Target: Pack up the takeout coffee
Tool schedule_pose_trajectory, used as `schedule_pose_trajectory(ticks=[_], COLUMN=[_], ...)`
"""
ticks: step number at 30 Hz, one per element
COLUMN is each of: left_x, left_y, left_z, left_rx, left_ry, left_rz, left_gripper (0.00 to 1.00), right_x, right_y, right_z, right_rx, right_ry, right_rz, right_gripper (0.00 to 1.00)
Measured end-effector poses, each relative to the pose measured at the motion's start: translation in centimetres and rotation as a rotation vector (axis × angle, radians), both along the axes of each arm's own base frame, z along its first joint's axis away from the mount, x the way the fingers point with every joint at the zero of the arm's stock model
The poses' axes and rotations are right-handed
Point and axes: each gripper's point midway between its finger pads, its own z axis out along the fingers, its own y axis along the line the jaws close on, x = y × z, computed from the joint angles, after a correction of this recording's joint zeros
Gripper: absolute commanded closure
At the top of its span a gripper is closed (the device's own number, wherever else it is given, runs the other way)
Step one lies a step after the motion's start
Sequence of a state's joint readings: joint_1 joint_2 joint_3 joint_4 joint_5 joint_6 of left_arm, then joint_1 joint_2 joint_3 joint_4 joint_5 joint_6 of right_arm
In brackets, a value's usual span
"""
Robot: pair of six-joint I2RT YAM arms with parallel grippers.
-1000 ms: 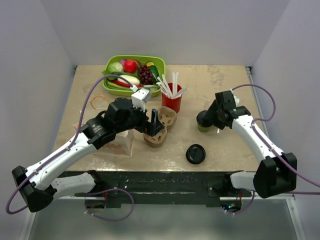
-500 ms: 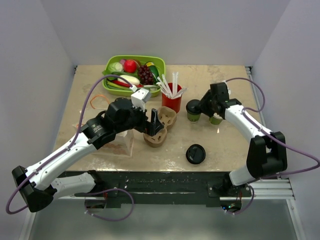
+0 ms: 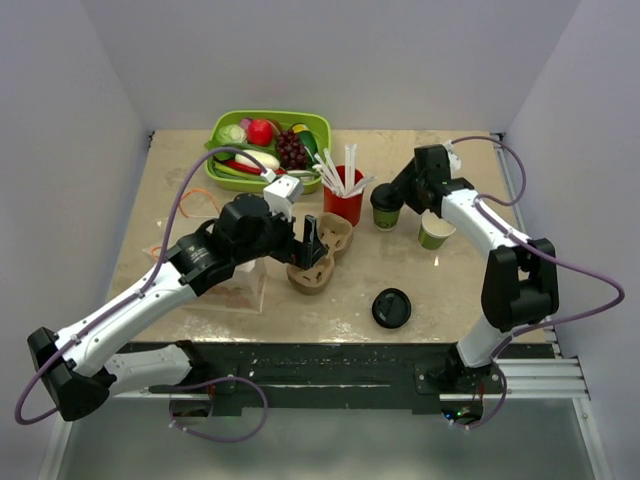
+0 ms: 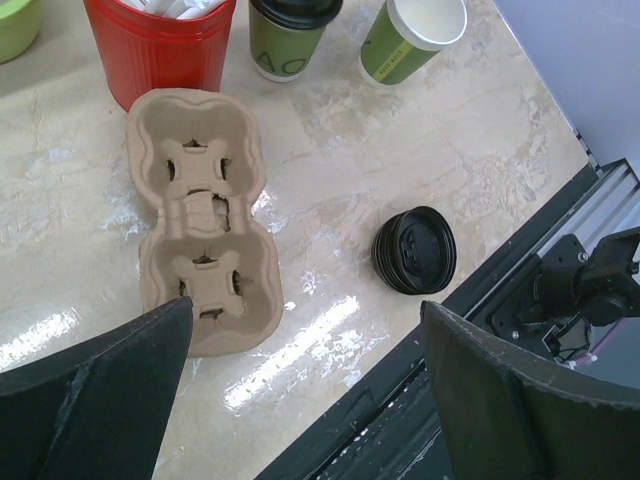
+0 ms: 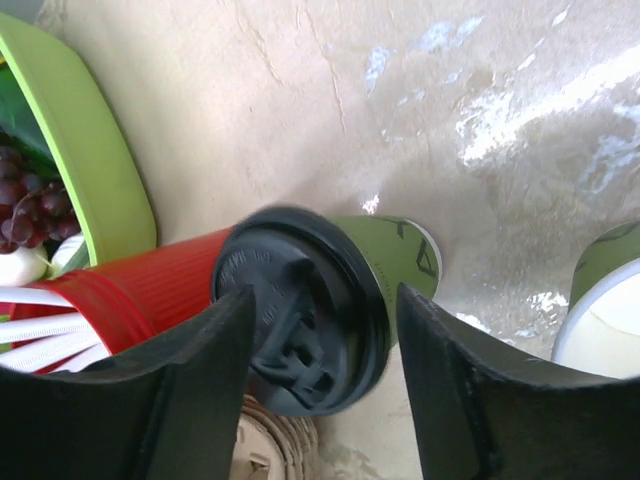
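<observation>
My right pincer [image 5: 325, 300] is opening around the takeout coffee [image 3: 385, 207], with 1 finger on each side of its black lid. The cup stands upright just beside the red cup [image 3: 345, 207], between it and a lidless green cup [image 3: 433, 231]. My left pincer [image 4: 305, 310] hangs wide open, holding nothing, over the cardboard carrier [image 4: 200, 230]. A stack of loose lids [image 4: 415, 250] lies on the bench [image 3: 450, 290].

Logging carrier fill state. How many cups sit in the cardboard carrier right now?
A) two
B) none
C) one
B: the left wrist view shows the carrier with empty pockets. The lidded green cup and the open green cup are both beyond it, outside the carrier.
</observation>
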State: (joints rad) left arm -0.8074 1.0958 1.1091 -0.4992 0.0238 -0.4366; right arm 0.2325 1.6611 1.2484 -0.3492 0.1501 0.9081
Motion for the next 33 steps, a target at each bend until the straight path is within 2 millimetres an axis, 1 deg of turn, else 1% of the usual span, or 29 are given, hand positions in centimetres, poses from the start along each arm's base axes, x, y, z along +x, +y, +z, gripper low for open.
schedule_pose_trajectory(ticks=[2, 3, 6, 7, 9, 14, 16, 17, 19, 21, 23, 24, 29, 31, 33], left_x=[0.2, 0.2, 0.4, 0.4, 0.5, 0.7, 0.9, 0.9, 1.1, 1.3, 1.4, 1.4, 1.8, 2.2, 2.7], left_y=[-0.1, -0.1, -0.3, -0.4, -0.6, -1.5, -2.0, -2.2, -2.8, -3.4, -3.8, -3.9, -4.3, -4.3, -4.2], left_z=[-0.1, -0.1, -0.2, -0.2, -0.3, -0.7, -0.7, -0.7, -0.9, -1.3, -2.0, -2.4, -4.5, -5.4, -6.6], left_rx=[0.004, 0.005, 0.005, 0.004, -0.003, -0.017, -0.03, -0.037, -0.049, -0.063, -0.069, -0.064, -0.04, -0.019, 0.01], left_ry=[0.002, 0.003, 0.006, 0.007, 0.014, 0.033, 0.04, 0.043, 0.053, 0.065, 0.08, 0.089, 0.134, 0.145, 0.157], left_rz=[0.003, 0.004, 0.003, 0.004, 0.007, -0.007, -0.013, -0.016, -0.024, -0.031, -0.034, -0.034, -0.012, 0.006, 0.027], left_gripper=[0.0, 0.0, 0.0, 0.0, 0.0, 0.0, 0.0, 0.0, 0.0, 0.0, 0.0, 0.0, 0.0, 0.0, 0.0], right_x=[0.2, 0.2, -0.5, -0.8, -1.5, -3.8, -5.1, -5.8, -6.9, -8.0, -8.9, -9.2, -9.7, -10.0, -10.3], right_y=[-0.3, -0.4, -0.9, -1.2, -1.5, -1.8, -1.7, -1.7, -2.1, -3.0, -4.5, -5.4, -11.0, -12.2, -12.2], right_z=[0.4, 0.6, 1.1, 1.3, 2.4, 6.5, 7.1, 7.1, 6.5, 5.3, 4.2, 3.8, 2.9, 2.4, 1.8], right_rx=[-0.018, -0.028, -0.067, -0.083, -0.116, -0.176, -0.181, -0.182, -0.194, -0.222, -0.259, -0.272, -0.304, -0.305, -0.303], right_ry=[-0.007, -0.01, -0.003, -0.003, -0.015, -0.106, -0.128, -0.132, -0.119, -0.08, -0.025, 0.0, 0.072, 0.09, 0.106], right_rz=[-0.002, 0.002, 0.016, 0.022, 0.054, 0.167, 0.207, 0.224, 0.231, 0.208, 0.158, 0.13, -0.057, -0.092, -0.09], right_gripper=[0.32, 0.29, 0.24, 0.21, 0.2, 0.18, 0.18, 0.15, 0.13, 0.14, 0.14, 0.16, 0.2, 0.21, 0.22])
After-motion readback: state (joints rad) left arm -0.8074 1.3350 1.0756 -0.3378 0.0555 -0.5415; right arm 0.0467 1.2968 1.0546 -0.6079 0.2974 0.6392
